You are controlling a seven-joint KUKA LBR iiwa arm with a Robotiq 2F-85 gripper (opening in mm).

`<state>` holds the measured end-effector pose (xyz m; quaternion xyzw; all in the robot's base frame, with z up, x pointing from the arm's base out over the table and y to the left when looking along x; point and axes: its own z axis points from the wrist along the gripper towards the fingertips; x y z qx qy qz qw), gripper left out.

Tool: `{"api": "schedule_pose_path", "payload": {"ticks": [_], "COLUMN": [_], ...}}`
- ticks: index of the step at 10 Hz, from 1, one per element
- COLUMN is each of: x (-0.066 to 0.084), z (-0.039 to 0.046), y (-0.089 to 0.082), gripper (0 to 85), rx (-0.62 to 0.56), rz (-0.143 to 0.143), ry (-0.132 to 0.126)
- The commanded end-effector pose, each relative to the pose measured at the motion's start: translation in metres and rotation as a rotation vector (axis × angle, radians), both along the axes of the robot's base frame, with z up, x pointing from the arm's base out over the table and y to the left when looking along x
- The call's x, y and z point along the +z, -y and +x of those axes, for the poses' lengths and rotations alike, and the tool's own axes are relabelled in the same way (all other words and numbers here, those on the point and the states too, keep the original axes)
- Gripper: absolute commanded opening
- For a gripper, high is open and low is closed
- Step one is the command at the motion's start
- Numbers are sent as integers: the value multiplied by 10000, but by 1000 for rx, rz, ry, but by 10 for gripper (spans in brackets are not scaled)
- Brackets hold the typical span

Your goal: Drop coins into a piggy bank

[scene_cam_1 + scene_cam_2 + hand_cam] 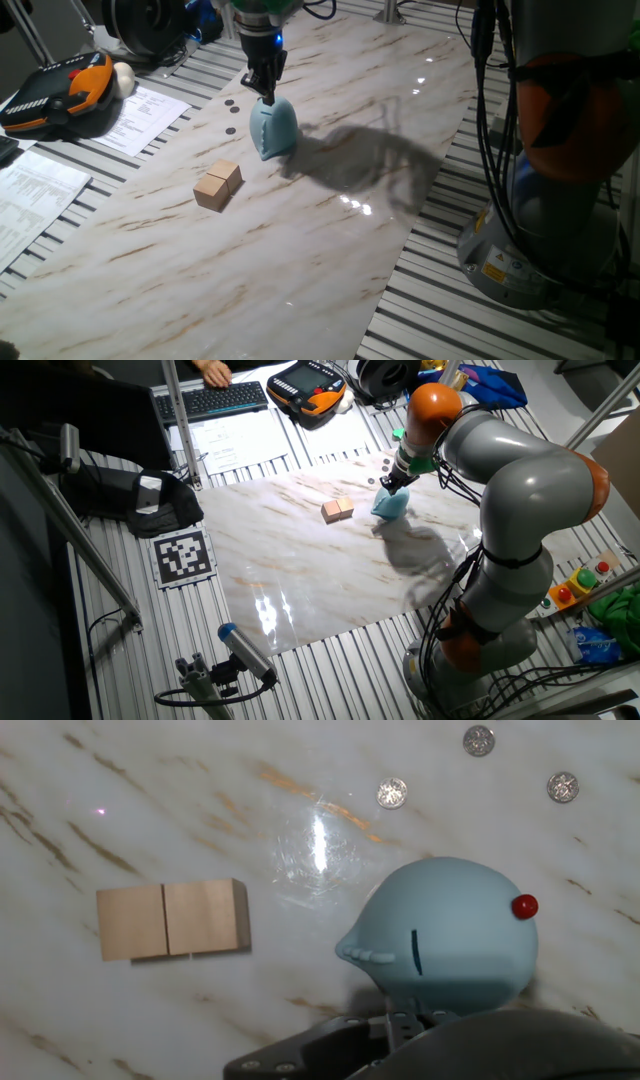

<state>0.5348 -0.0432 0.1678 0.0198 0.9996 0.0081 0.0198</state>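
Note:
The light blue piggy bank (272,130) stands on the marbled board (330,250). It also shows in the other fixed view (389,505) and the hand view (450,935), where a dark slot and a red dot mark its top. My gripper (266,95) hangs right over the bank's top with its fingers close together, also seen in the other fixed view (388,484). I see no coin between the fingers. Three coins (392,792) lie on the board beyond the bank, small dark discs in the fixed view (231,102).
Two tan wooden blocks (218,184) lie joined to the left of the bank, also in the hand view (172,919). A teach pendant (60,90) and papers (140,115) lie off the board at the left. The robot base (540,200) stands at the right.

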Motion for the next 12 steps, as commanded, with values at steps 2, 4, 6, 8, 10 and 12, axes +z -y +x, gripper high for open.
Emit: {"api": "schedule_pose_path", "payload": {"ticks": [2, 4, 6, 8, 10, 12], "x": [4, 8, 5, 7, 7, 6], "z": [-7, -10, -4, -8, -9, -8], "y": [0, 6, 5, 5, 5, 5], "gripper": [0, 0, 0, 0, 0, 0], "rx": [3, 3, 2, -3, -5, -5], "rz": [-2, -6, -8, -9, -9, -12], "ry": [-6, -7, -4, -3, -4, -1]}}
